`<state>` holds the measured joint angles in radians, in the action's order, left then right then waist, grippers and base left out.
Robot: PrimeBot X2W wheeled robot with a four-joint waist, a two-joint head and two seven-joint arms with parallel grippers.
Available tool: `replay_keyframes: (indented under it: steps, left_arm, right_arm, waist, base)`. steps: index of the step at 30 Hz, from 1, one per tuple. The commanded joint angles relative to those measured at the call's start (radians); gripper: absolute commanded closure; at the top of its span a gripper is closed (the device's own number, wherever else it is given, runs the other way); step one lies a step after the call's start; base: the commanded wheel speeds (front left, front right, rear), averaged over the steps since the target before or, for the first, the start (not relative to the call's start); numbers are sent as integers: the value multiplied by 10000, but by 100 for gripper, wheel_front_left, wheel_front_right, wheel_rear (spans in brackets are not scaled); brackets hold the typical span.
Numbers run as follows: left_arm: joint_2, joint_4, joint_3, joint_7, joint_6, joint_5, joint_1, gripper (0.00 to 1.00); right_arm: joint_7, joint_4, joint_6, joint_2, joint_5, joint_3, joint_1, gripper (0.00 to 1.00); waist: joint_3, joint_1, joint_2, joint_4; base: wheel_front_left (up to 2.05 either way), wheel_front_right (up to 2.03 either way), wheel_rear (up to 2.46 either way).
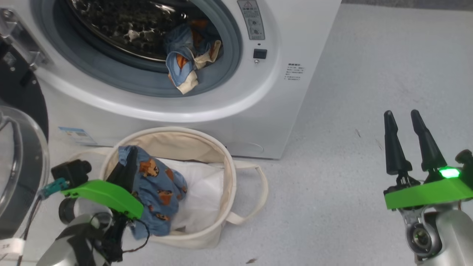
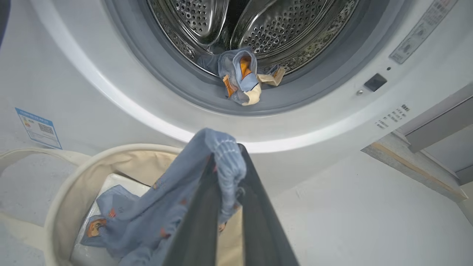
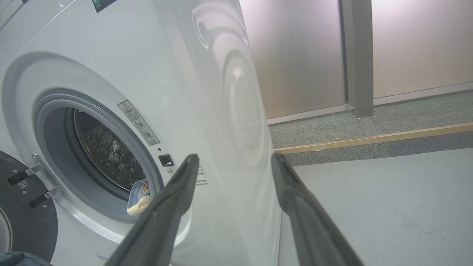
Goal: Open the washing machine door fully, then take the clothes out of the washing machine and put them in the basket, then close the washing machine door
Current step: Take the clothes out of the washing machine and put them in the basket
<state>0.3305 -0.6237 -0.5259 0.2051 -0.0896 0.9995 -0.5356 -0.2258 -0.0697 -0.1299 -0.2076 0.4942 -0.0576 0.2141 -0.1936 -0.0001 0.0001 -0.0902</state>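
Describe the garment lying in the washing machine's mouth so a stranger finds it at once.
Find the white washing machine and its open mouth. On its grey gasket lies a crumpled blue garment with a cream edge. Its twin hangs from the left gripper into the basket; this one lies free.

The white machine (image 1: 207, 111) stands with its door (image 1: 22, 92) (black ring, clear bowl) swung wide at the left. A blue bear-print garment (image 1: 159, 184) hangs into the cream basket (image 1: 177, 142) just before the machine. A second garment (image 1: 181, 62) lies crumpled on the grey gasket (image 1: 140, 79) at the mouth of the drum (image 1: 122, 26).
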Motion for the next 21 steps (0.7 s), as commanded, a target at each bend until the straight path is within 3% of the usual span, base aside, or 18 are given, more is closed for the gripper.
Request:
replay_keyframes:
  steps: [1,8,21]
  left_arm:
    - [147,-260,254,189,-108,-210,-692,100]
    - [-553,-2526,-9,504,-380,-502,-1885,100]
    - [-632,-5100,-115,564,-408,-983,-3188,100]
  right_arm:
    - [-7,391,-8,-209,-9,-185,337,0]
    - [-34,586,-8,-198,-60,-235,699,0]
    - [-182,978,-8,17,-23,-265,1327,0]
  waist:
    - [-162,1,-1,-95]
    - [-793,1,-1,-433]
    - [-2205,1,-1,-1144]
  base:
    - [0,0,0]
    - [0,0,0]
    - [0,0,0]
